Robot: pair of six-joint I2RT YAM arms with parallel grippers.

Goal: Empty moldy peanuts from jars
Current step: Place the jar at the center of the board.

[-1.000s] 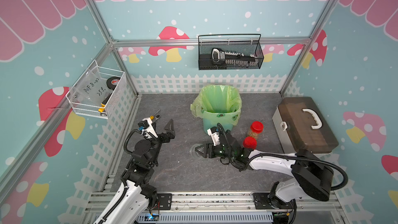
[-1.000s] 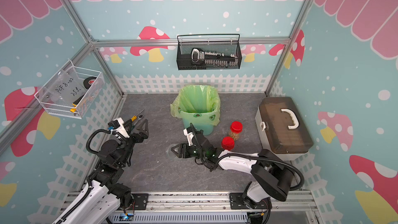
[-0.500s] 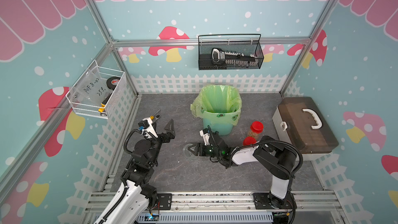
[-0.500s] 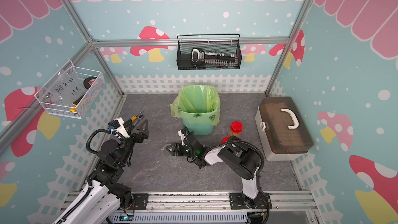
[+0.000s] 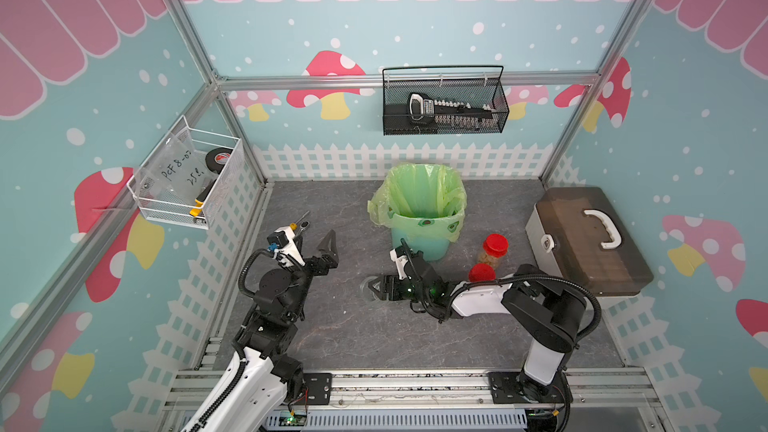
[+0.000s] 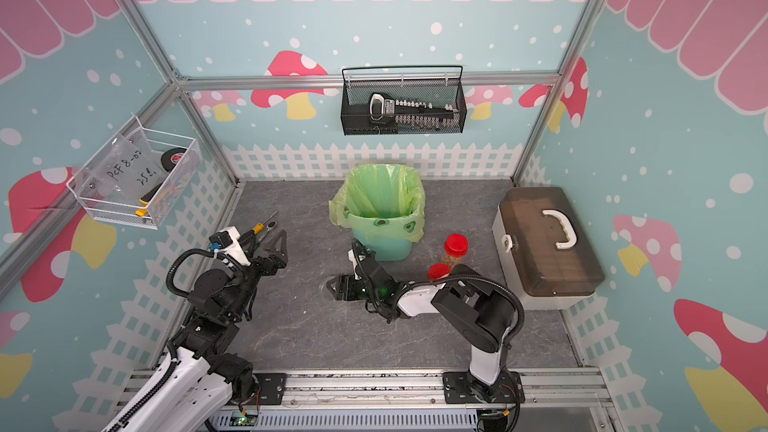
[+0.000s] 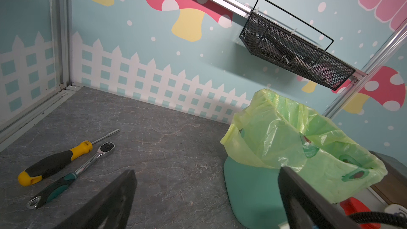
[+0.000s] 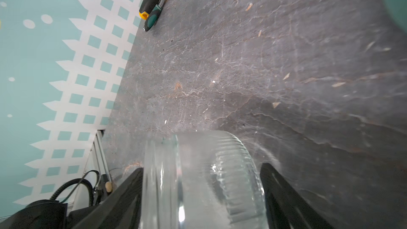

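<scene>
Top views: the left fingers (image 5: 328, 245) are spread wide and raised over the left side of the grey bench (image 5: 332, 338), with nothing between them.
Left wrist view: both dark fingers (image 7: 105, 203) rise from the lower edge with bare bench in the gap. A yellow-and-black screwdriver (image 7: 55, 164) and a ratchet wrench (image 7: 88, 166) lie side by side at lower left.
Right fingers: in both top views they (image 5: 380, 290) lie low on the bench at centre frame, pointing toward the left edge, just below the bin.
Clear jar: a see-through jar (image 5: 366, 285) with no lid sits at the tips of the right fingers. In the right wrist view it (image 8: 198, 183) fills the space between them, its ribbed neck showing.
Right grip: the fingers (image 8: 123, 194) flank the jar closely on both sides, but I cannot tell whether they press on it.
Red-lid jars: two stand upright right of centre, one (image 5: 494, 248) above the other (image 5: 481, 273), near each other between the bin and the tool box.
Peanuts: tan nuts (image 5: 490, 260) show through the wall of the upper red-lid jar.
Bin: a teal bin (image 5: 419, 243) lined with a green bag (image 5: 415, 193) stands at centre, toward the back fence.
Tool box: a brown-lidded box (image 5: 582, 243) sits at the right edge of the bench.
Walls: a black mesh basket (image 5: 444, 105) hangs at upper centre and a white wire basket (image 5: 187, 176) at left.
</scene>
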